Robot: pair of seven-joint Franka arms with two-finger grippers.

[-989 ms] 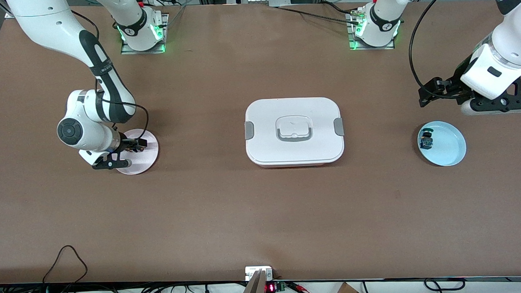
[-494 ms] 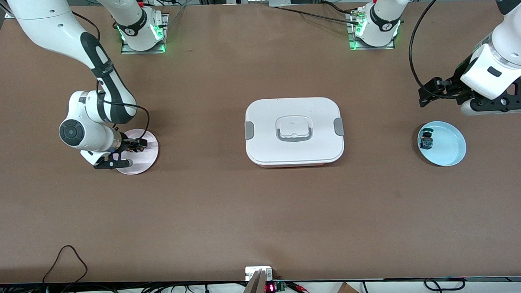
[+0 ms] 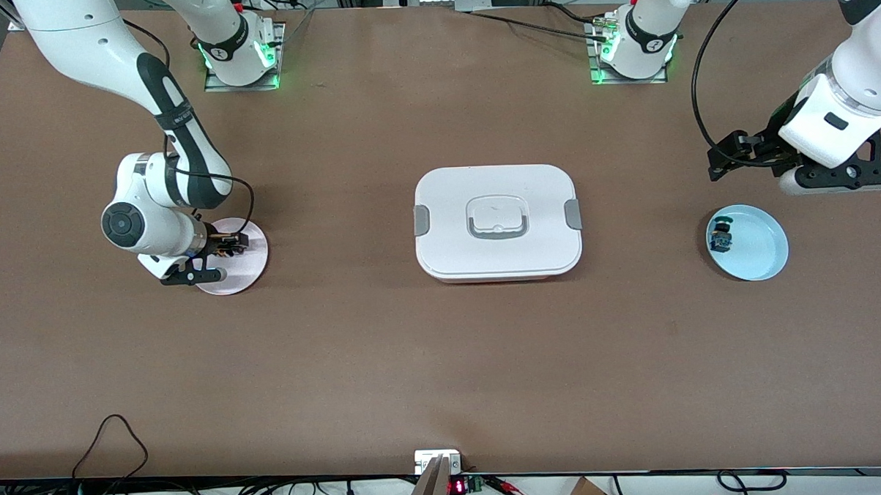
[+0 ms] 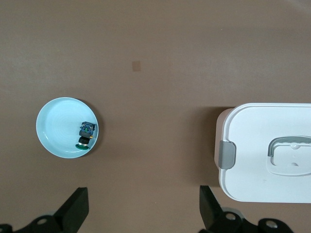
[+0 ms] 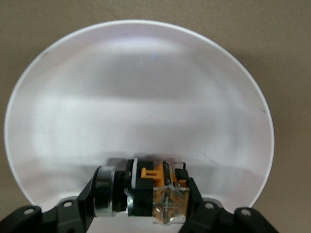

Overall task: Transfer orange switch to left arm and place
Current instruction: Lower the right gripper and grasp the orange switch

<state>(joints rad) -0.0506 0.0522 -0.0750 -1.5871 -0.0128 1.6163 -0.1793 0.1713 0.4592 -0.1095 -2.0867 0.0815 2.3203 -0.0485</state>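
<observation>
The right gripper (image 5: pixel 141 196) hid part of the orange switch (image 5: pixel 150 191); an edge cropped the box (image 4: pixel 272 153).

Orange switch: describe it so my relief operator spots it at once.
Start at the big white box mid-table, then go toward the right arm's end to the pink plate. There the right gripper fingers grip the orange switch; the other switch, blue-and-teal, lies on the blue plate.

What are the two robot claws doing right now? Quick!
Right tool: shut on the orange switch, over the pink plate.
Left tool: open, holding nothing, waiting above the table.
</observation>
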